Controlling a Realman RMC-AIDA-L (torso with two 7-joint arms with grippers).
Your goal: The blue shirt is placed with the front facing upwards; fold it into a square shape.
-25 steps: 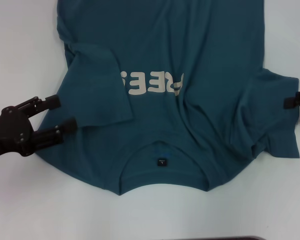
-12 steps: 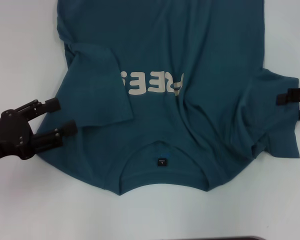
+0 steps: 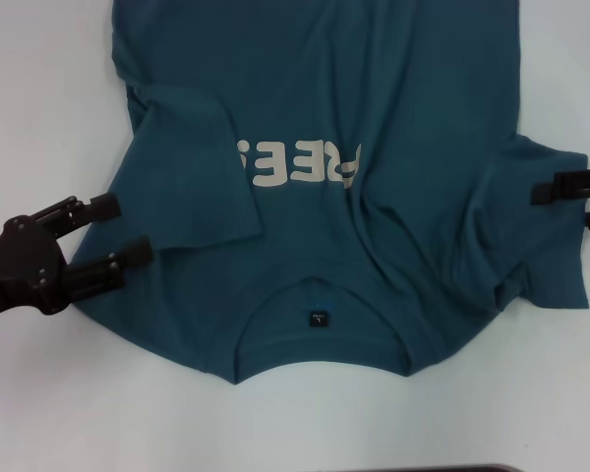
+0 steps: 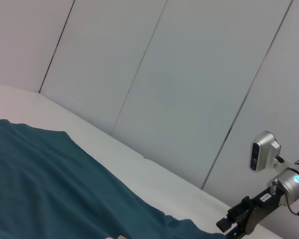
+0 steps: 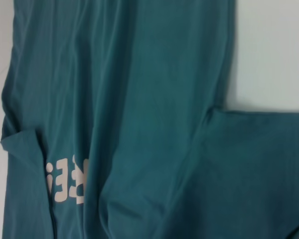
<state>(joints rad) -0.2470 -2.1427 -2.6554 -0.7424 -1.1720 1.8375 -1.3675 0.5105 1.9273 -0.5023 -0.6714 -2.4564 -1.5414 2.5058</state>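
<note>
Head view: the blue shirt [image 3: 354, 197] lies front up across a white bench [image 3: 39, 98], collar toward the near edge and hem running out of frame at the far side. Off-white block letters [image 3: 297, 163] cross the chest, partly swallowed by a diagonal crease, and a small dark neck label [image 3: 318, 319] sits inside the collar. The left sleeve [image 3: 192, 167] is folded inward over the chest; the right sleeve [image 3: 541, 236] spreads out toward the right edge, rumpled. The left hand [image 3: 126, 229] sits at the shirt's left edge near the shoulder, its two dark fingers spread wide, both tips over the fabric, gripping nothing. The right hand [image 3: 570, 205] reaches in from the right edge over the right sleeve, fingers apart with nothing visibly caught between them.

Left wrist view: teal cloth [image 4: 65, 189] fills the low part of the frame on the white bench [image 4: 154, 174], with pale wall panels [image 4: 189, 74] behind. The right hand [image 4: 237, 225] shows far off at the shirt's far side, a wrist camera [image 4: 264, 150] mounted above it.

Right wrist view: close over the shirt [image 5: 154, 99], showing long creases, part of the lettering [image 5: 67, 179] and bare bench [image 5: 271, 50].
</note>
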